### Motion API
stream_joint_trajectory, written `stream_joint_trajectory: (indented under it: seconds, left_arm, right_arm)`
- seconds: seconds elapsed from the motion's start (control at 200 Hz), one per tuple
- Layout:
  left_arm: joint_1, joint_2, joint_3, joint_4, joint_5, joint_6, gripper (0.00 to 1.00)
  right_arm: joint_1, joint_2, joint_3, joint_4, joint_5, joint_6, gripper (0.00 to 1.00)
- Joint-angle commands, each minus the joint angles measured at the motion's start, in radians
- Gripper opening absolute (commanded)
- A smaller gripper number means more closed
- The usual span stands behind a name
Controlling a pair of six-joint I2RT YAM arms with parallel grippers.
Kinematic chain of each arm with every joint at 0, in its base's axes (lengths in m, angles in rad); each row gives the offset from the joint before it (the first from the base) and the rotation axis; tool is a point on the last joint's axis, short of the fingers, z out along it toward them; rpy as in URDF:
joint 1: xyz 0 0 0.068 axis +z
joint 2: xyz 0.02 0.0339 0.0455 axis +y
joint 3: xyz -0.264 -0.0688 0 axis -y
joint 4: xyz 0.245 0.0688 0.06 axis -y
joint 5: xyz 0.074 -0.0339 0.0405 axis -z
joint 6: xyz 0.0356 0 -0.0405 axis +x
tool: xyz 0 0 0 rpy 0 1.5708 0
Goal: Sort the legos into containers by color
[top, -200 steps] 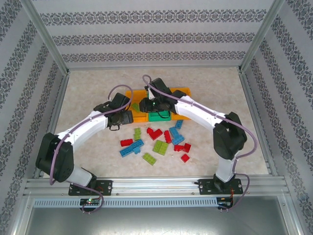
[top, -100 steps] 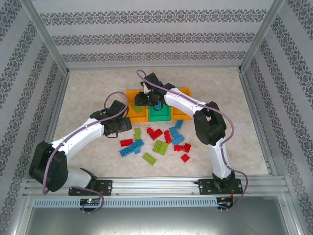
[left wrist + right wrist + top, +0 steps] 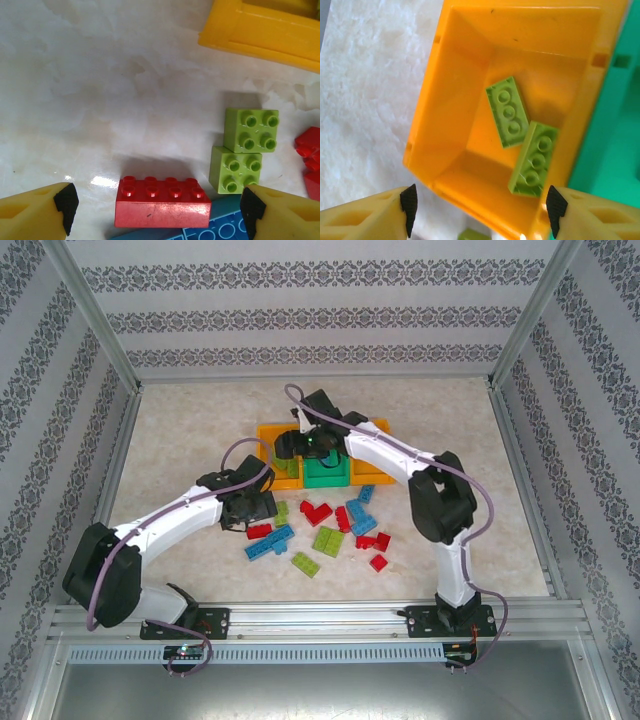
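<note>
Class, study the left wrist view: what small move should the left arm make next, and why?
Probably lower the left gripper straight down and close on the red brick. Its jaws stand open with the brick lying flat between them on the table; a blue brick lies right beside its near edge, so a straight drop seems safest.

No legible text, label, brand, number or sign appears in any view. In the left wrist view, the blue plastic brick (image 3: 225, 227) at the bottom edge carries pale outlined shapes on its face, which cannot be read as characters. The stud tops of the red rectangular plastic brick (image 3: 162, 202) and of the light green plastic bricks (image 3: 250, 131) are too small to tell whether they carry any embossed mark.
</note>
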Motion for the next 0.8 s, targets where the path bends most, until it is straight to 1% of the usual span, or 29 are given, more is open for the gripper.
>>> stream_joint_trajectory:
  seconds: [0.0, 0.07, 0.195, 0.305, 0.51, 0.694, 0.794]
  left_arm:
    - [-0.024, 0.023, 0.006, -0.071, 0.009, -0.023, 0.87]
    - [-0.033, 0.036, -0.012, -0.071, 0.029, -0.037, 0.86]
    - [-0.050, 0.049, -0.048, -0.041, 0.053, -0.085, 0.86]
    - [-0.055, 0.053, -0.052, -0.006, 0.057, -0.100, 0.86]
    - [-0.059, 0.095, -0.024, -0.010, 0.062, -0.062, 0.85]
    - [-0.064, 0.087, -0.046, 0.042, 0.070, -0.044, 0.85]
    - [-0.065, 0.083, -0.044, 0.038, 0.060, -0.045, 0.85]
  right_arm:
    - [-0.019, -0.129, -0.104, -0.011, 0.073, -0.063, 0.74]
    - [-0.040, -0.183, -0.184, -0.004, 0.095, -0.058, 0.77]
    - [-0.088, -0.266, -0.307, 0.021, 0.105, -0.037, 0.78]
    - [-0.118, -0.318, -0.378, 0.031, 0.106, -0.035, 0.78]
    - [-0.146, -0.358, -0.454, 0.036, 0.112, -0.038, 0.79]
    - [-0.159, -0.372, -0.486, 0.043, 0.111, -0.030, 0.79]
    - [-0.162, -0.370, -0.488, 0.042, 0.112, -0.030, 0.79]
